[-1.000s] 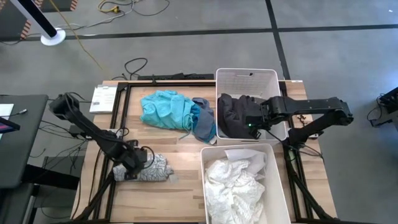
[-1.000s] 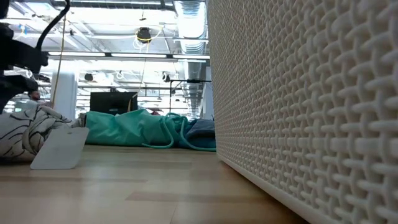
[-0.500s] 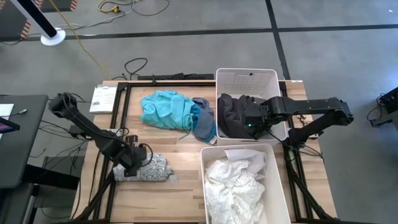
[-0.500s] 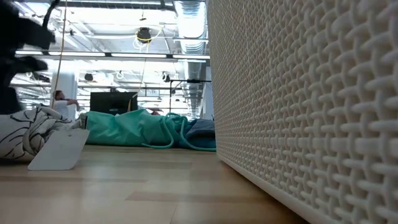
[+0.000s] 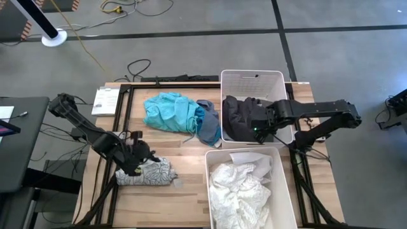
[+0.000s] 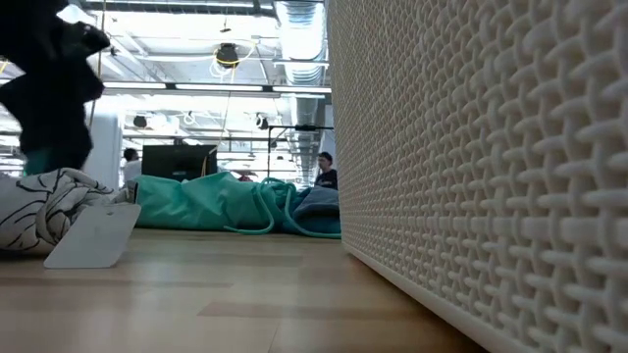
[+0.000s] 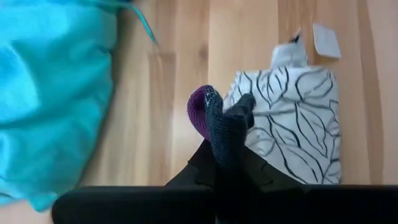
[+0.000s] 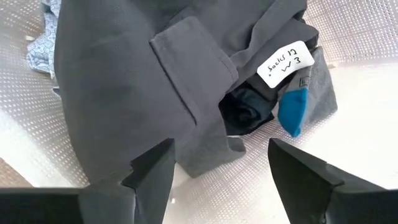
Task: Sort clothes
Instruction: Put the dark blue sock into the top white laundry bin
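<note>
- Since a second ago, your left gripper [image 7: 225, 134] has closed on a dark sock [image 7: 217, 121], lifting it off the leaf-print garment [image 5: 147, 173] at the near left.
- Your right gripper [image 8: 221, 165] hangs open above the dark clothes [image 8: 124, 81] in the far bin [image 5: 252, 81]; carry the sock there next.

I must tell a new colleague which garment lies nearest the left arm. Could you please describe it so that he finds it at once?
Start from the wooden table and go to its front left part, away from the two white bins. There lies a crumpled white garment, directly under the left end effector. Only it has a dark leaf print; the nearby teal garment is plain.
</note>
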`<action>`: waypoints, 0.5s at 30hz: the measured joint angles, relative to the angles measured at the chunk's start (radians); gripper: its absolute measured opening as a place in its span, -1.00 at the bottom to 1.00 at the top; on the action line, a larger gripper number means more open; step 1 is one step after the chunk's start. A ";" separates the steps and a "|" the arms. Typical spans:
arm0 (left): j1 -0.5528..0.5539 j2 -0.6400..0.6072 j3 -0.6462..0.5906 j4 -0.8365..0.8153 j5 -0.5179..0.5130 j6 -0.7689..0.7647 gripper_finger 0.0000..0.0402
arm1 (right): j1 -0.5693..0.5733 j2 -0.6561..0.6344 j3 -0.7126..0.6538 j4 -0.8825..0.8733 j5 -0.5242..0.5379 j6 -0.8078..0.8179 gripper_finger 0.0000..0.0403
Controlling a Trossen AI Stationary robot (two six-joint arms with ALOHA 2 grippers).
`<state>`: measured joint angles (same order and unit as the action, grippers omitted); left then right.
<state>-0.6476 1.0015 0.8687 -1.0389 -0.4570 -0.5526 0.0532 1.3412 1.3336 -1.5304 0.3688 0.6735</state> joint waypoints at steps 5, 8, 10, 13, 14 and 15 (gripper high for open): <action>0.000 0.000 0.036 0.002 -0.074 0.046 -0.95 | 0.000 -0.002 0.053 -0.001 0.035 0.000 0.35; 0.000 0.000 0.059 0.007 -0.111 0.075 -0.95 | 0.002 -0.003 0.104 0.003 0.066 -0.003 0.35; 0.000 0.000 0.070 0.011 -0.139 0.089 -0.95 | 0.011 -0.003 0.138 0.006 0.093 -0.008 0.34; 0.000 0.000 0.076 0.027 -0.180 0.122 -0.95 | 0.035 -0.003 0.179 0.037 0.128 -0.029 0.34; 0.000 0.000 0.077 0.036 -0.191 0.134 -0.95 | 0.043 -0.003 0.189 0.054 0.136 -0.040 0.34; 0.000 0.000 0.077 0.049 -0.202 0.148 -0.95 | 0.051 -0.004 0.197 0.077 0.140 -0.056 0.34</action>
<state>-0.6472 1.0012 0.9455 -0.9903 -0.6589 -0.4050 0.1042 1.3376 1.5304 -1.4533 0.5090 0.6171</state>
